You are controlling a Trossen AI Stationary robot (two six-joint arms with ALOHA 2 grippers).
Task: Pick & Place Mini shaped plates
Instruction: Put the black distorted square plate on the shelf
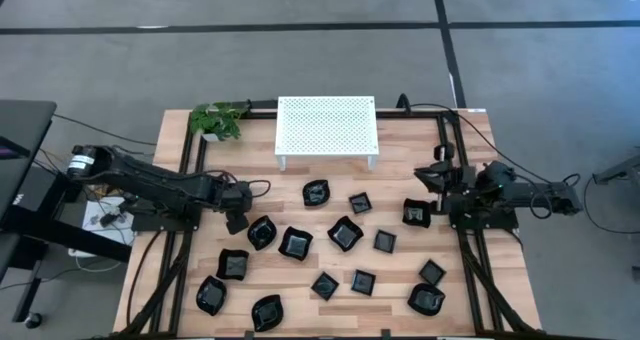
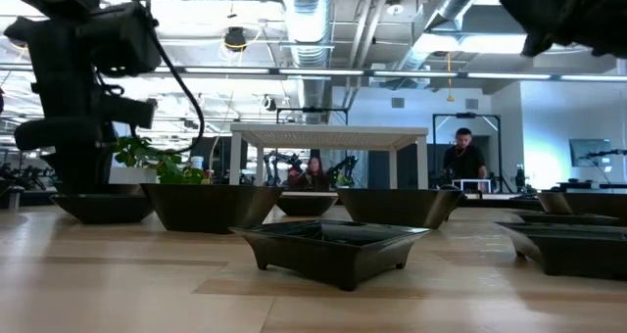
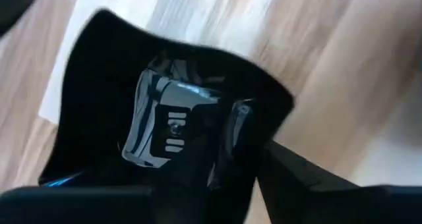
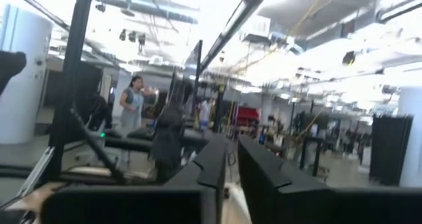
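Black mini shaped plates point(image 1: 346, 233) lay spread across the wooden table point(image 1: 400, 280), near the white rack point(image 1: 327, 128). Left gripper point(image 1: 237, 220) low beside one plate point(image 1: 262, 232), fingers spread. Right gripper point(image 1: 437, 176) lifted at right, fingers nearly together, holding nothing.

The glossy black dish point(image 3: 132, 118) filling the left wrist view was blurred and cut off at the bottom edge. People point(image 4: 134, 102) behind the right gripper's dark fingers point(image 4: 264, 178) stayed slightly smeared but clear enough to make out.

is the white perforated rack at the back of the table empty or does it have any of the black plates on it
Empty. In the high view the white perforated rack shows a bare top, while the small glossy black plates lie on the wooden table in front of it.
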